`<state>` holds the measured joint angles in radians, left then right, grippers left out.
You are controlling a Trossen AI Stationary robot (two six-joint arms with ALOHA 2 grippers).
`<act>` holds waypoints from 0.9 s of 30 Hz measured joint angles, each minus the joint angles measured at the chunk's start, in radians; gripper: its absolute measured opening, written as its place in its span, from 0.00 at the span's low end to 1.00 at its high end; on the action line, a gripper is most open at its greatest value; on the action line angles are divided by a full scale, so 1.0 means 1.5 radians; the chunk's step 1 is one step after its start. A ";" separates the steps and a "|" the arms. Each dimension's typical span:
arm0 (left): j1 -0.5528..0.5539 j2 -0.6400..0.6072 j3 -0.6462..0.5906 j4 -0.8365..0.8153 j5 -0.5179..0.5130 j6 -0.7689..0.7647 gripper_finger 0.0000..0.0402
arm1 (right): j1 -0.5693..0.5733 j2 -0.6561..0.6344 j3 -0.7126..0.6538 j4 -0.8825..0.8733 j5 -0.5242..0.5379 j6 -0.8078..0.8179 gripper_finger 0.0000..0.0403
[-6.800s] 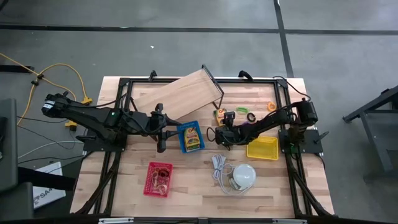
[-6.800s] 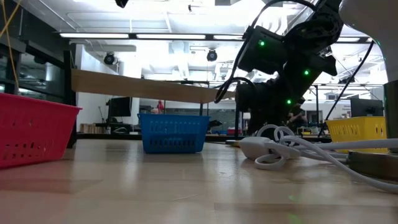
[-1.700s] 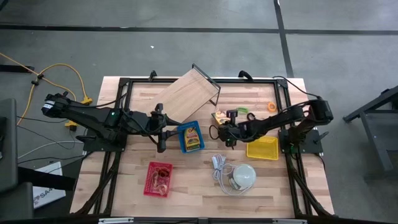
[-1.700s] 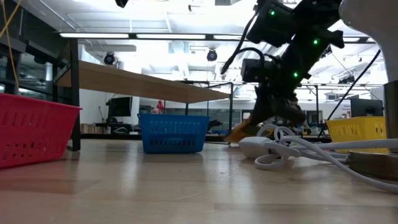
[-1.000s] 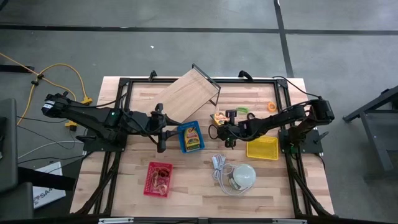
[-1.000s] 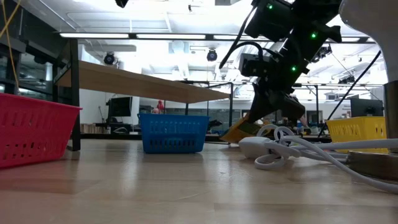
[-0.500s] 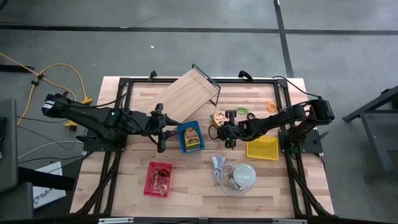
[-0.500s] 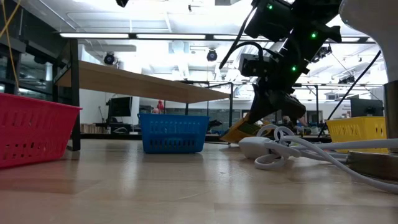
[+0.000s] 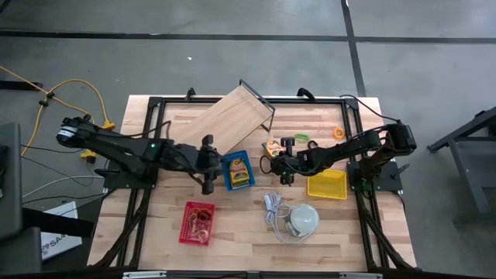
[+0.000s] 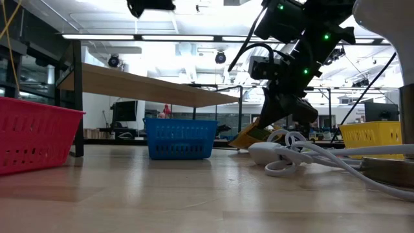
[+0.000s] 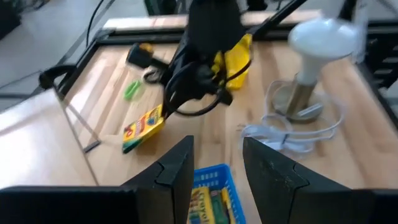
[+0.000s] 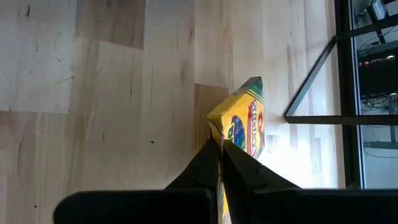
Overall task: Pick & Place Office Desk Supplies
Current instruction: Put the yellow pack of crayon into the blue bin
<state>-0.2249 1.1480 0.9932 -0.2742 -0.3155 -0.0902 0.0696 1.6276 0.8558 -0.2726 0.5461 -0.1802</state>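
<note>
I see my right gripper pinching the corner of a yellow-green crayon box, tilted on the wooden table beside the blue basket; left gripper hangs partly open

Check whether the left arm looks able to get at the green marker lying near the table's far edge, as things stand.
Probably not easily. The green marker lies beyond the right arm's tool, shut on the yellow crayon box. The left arm's tool hangs open beside the blue plastic basket, with that arm across the path.
</note>
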 joint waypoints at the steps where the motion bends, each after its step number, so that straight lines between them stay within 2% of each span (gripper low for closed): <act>1: 0.008 0.010 0.000 -0.001 0.000 0.002 0.33 | 0.000 0.000 0.000 0.000 0.000 0.000 0.01; 8: 0.063 0.096 0.000 0.004 -0.002 0.066 0.33 | 0.000 0.000 0.000 0.000 0.000 0.001 0.01; 16: 0.116 0.191 0.000 0.043 -0.002 0.068 0.33 | 0.000 0.000 0.000 -0.001 0.000 0.001 0.01; 21: 0.123 0.210 0.000 0.105 -0.002 0.121 0.33 | 0.001 0.000 0.000 -0.001 -0.004 0.002 0.01; 27: 0.120 0.211 0.000 0.125 -0.001 0.151 0.33 | 0.006 -0.005 0.000 -0.005 -0.019 0.008 0.01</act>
<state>-0.0444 1.4651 0.9932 -0.0870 -0.3176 0.1356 0.0788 1.6199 0.8558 -0.2798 0.5170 -0.1683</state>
